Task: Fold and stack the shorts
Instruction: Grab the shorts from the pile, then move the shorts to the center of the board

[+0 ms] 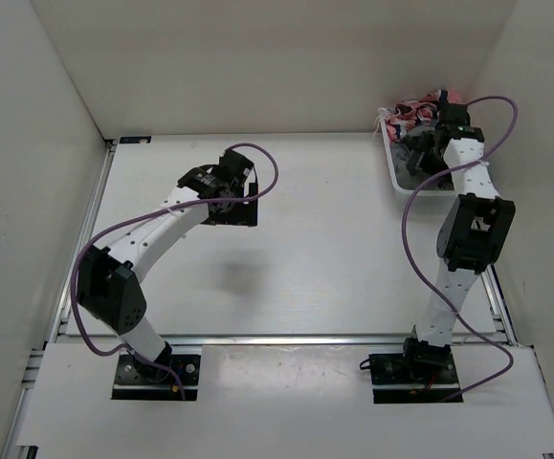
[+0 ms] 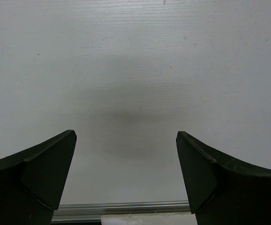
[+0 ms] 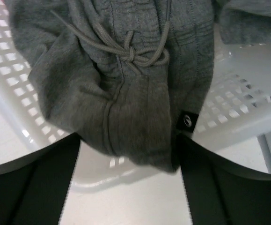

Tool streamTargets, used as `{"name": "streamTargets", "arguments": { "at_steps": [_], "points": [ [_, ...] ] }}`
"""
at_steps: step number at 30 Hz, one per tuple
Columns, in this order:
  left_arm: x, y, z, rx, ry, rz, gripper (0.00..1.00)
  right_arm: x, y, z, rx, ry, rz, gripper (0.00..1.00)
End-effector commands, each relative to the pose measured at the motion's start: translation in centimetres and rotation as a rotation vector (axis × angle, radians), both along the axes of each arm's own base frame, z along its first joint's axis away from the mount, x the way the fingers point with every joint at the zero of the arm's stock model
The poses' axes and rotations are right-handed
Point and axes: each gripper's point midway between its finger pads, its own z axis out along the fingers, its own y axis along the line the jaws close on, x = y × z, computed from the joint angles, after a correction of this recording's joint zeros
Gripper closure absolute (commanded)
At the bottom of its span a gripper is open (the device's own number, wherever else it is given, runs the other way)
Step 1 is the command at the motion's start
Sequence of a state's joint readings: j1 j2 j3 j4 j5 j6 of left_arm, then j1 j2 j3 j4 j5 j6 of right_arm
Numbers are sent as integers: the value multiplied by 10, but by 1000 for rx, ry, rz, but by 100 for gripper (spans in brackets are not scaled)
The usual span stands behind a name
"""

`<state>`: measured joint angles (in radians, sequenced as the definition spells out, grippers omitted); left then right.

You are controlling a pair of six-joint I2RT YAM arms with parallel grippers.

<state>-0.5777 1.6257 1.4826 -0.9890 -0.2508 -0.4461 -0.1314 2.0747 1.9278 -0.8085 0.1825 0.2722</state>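
The grey shorts (image 3: 126,98) lie bunched in a white slatted basket (image 3: 240,110), and one fold bulges up inside its near rim. Their drawstring (image 3: 135,54) is tied in a knot and a small black label (image 3: 188,120) shows at the fold's right edge. My right gripper (image 3: 128,145) is open, with that fold between its wide-apart fingertips. From above, the right gripper (image 1: 415,151) reaches into the basket (image 1: 392,170) at the far right corner, covering most of the shorts (image 1: 410,174). My left gripper (image 1: 233,206) hovers open over bare table, and nothing is between its fingers (image 2: 41,173).
Pink and white cloth (image 1: 418,107) is piled at the basket's far end. White walls close in the table on the left, back and right. A metal rail (image 2: 121,208) runs along the table's near edge. Purple cables loop off both arms.
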Motion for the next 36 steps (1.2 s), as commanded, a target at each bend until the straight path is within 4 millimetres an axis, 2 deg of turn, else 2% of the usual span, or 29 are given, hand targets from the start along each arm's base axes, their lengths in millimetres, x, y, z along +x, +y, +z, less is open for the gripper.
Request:
{"name": "streamTargets", "arguments": {
  "at_steps": [1, 2, 3, 4, 7, 8, 9, 10, 11, 14, 16, 17, 20, 21, 22, 23, 24, 25, 26, 27, 28, 29, 30, 32, 33, 34, 35, 36],
  "points": [
    [3, 4, 3, 3, -24, 19, 0, 10, -7, -12, -13, 9, -4, 17],
    [5, 3, 3, -2, -31, 19, 0, 12, -7, -17, -12, 15, -4, 19],
    [5, 3, 0, 3, -24, 19, 0, 17, -10, -10, -23, -7, -9, 23],
    [5, 3, 0, 3, -24, 19, 0, 17, -10, -16, -22, 4, -9, 27],
    [5, 3, 0, 3, -24, 19, 0, 27, -8, 2, -10, -73, -17, 53],
    [5, 3, 0, 3, -24, 19, 0, 33, -9, 13, -16, -117, -17, 74],
    [5, 2, 0, -2, -24, 27, 0, 31, -8, 26, -13, -149, -27, 85],
    [5, 2, 0, -2, -24, 27, 0, 31, -8, 32, -15, -166, -27, 93],
    [5, 2, 0, -2, -24, 27, 0, 29, -10, 46, -29, -192, -35, 100],
    [4, 0, 0, -13, -19, 31, 0, 33, -2, 79, 0, -277, -3, 100],
    [2, -5, -1, -45, -5, 39, 0, 41, 14, 127, 54, -396, 64, 100],
    [2, -8, 0, -63, -4, 31, 0, 43, 34, 146, 138, -445, 137, 100],
    [-2, -21, 0, -128, 24, 19, 0, 38, 70, 240, 270, -667, 266, 100],
    [-5, -21, -4, -134, 40, 24, 0, 36, 91, 268, 309, -743, 333, 100],
    [-4, -20, -4, -127, 35, 29, 0, 28, 113, 293, 367, -796, 422, 100],
    [-6, -18, -8, -121, 44, 29, 2, 16, 126, 333, 388, -881, 462, 100],
    [-1, -6, -11, -108, 44, 66, 2, 8, 147, 353, 407, -923, 516, 100],
    [-2, 3, -9, -103, 51, 85, 3, -1, 160, 374, 419, -970, 560, 100],
    [0, 11, -4, -108, 43, 107, 3, -22, 185, 407, 452, -1035, 631, 100],
    [6, 30, 0, -117, 35, 170, 3, -36, 198, 429, 465, -1089, 683, 100],
    [9, 41, 7, -127, 16, 200, 3, -46, 210, 440, 476, -1117, 729, 100],
    [9, 52, 13, -139, 10, 228, 2, -69, 230, 457, 506, -1150, 789, 100],
    [11, 77, 27, -154, -23, 293, 1, -81, 239, 464, 517, -1161, 813, 100],
    [10, 100, 41, -180, -57, 355, 1, -109, 263, 466, 545, -1149, 895, 100],
    [10, 125, 58, -195, -103, 423, 1, -116, 270, 461, 541, -1138, 920, 100],
    [11, 134, 69, -216, -134, 448, 1, -136, 274, 465, 542, -1144, 943, 100],
    [10, 145, 76, -229, -153, 476, 1, -150, 289, 456, 568, -1112, 991, 100],
    [8, 154, 84, -240, -173, 500, 1, -143, 301, 416, 591, -1000, 992, 100]
  ]
}}
